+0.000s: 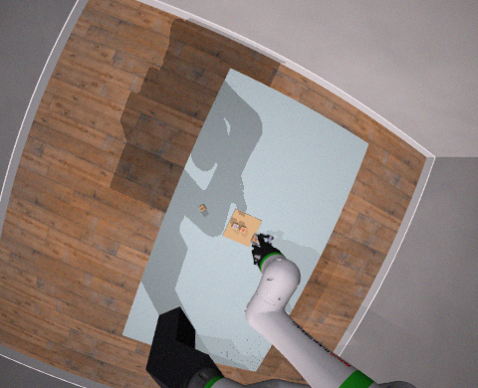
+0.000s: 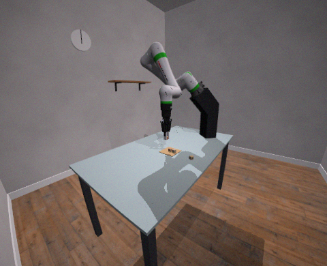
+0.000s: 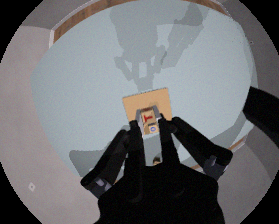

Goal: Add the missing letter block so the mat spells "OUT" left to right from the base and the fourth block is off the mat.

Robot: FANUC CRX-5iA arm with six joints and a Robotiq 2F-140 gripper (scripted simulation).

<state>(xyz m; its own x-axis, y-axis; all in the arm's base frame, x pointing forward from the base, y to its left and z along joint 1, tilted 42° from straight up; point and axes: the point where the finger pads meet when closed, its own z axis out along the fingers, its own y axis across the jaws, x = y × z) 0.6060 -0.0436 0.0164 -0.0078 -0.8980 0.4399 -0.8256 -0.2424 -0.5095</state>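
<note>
A tan mat (image 1: 242, 229) lies near the middle of the pale table, with two letter blocks (image 1: 239, 228) side by side on it; their letters are too small to read. My gripper (image 1: 255, 241) hovers by the mat's right edge in the top view and is shut on a third wooden block (image 3: 150, 135) with a red mark on its face. In the exterior view the gripper (image 2: 165, 136) hangs well above the table, behind the mat (image 2: 170, 153). In the wrist view the mat (image 3: 147, 103) lies straight below, partly hidden by the held block. A fourth block (image 1: 203, 208) sits on the table off the mat.
The black robot pedestal (image 1: 176, 343) stands at the table's far end in the exterior view. The fourth block also shows in the exterior view (image 2: 191, 157), near the table's right edge. A wall shelf (image 2: 129, 82) and a clock (image 2: 80, 39) are far from the table.
</note>
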